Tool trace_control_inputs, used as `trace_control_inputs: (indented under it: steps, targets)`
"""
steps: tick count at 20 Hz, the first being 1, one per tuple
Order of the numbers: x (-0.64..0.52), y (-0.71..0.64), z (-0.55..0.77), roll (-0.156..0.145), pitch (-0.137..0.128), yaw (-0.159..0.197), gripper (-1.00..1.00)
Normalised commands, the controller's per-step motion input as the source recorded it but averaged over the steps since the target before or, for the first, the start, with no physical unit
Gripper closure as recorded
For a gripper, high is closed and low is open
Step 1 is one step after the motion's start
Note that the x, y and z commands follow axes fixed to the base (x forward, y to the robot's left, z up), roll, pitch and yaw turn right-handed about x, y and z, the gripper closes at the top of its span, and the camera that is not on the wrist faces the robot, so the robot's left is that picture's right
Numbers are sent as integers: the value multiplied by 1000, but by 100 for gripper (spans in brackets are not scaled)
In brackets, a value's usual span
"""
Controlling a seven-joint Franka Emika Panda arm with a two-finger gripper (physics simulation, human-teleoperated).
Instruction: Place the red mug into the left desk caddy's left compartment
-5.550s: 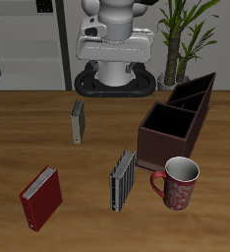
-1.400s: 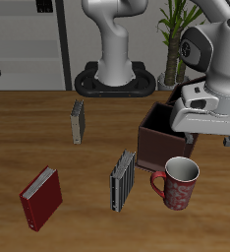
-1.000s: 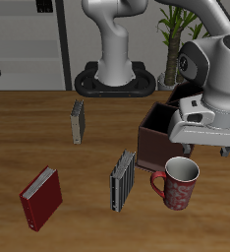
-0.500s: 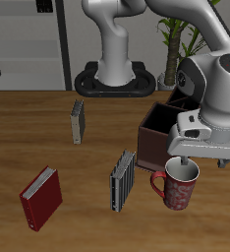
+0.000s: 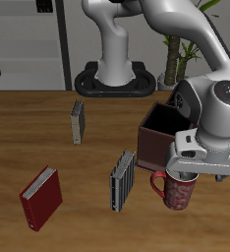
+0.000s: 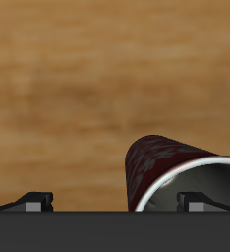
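The red mug (image 5: 176,190) stands upright on the table near its front edge, handle toward the grey book. In the wrist view the red mug (image 6: 171,169) shows its speckled wall and pale rim. My gripper (image 5: 202,179) is open and low over the mug. The fingertips (image 6: 33,200) stand wide apart. One fingertip is over the mug's inside and the other is outside, so the rim lies between them. The left desk caddy (image 5: 157,129), a dark maroon box, stands just behind the mug. My arm hides its far part.
A grey book (image 5: 123,179) stands upright beside the mug. A red book (image 5: 40,197) stands near the front edge. A small grey book (image 5: 78,121) stands farther back. The robot base (image 5: 115,79) and a plant (image 5: 176,44) are at the back.
My gripper has come down from above the caddy's front end onto the mug's rim, moving toward the table's front edge. The mug has not moved.
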Motion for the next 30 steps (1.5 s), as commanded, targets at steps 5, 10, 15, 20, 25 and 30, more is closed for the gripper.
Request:
trace_control_inputs:
  steps: [5, 10, 15, 20, 25, 30]
  targets:
    - [50, -74, -147, -9, 20, -20, 100]
    - [-15, -39, 61, 2, -12, -1, 100]
    - [-129, -49, 351, -15, -48, 5, 100]
    - [-277, -20, 704, -3, -94, 9, 100]
    - [-398, -92, 839, -25, -101, -2, 100]
    - [-475, -124, 809, -12, -100, -9, 100]
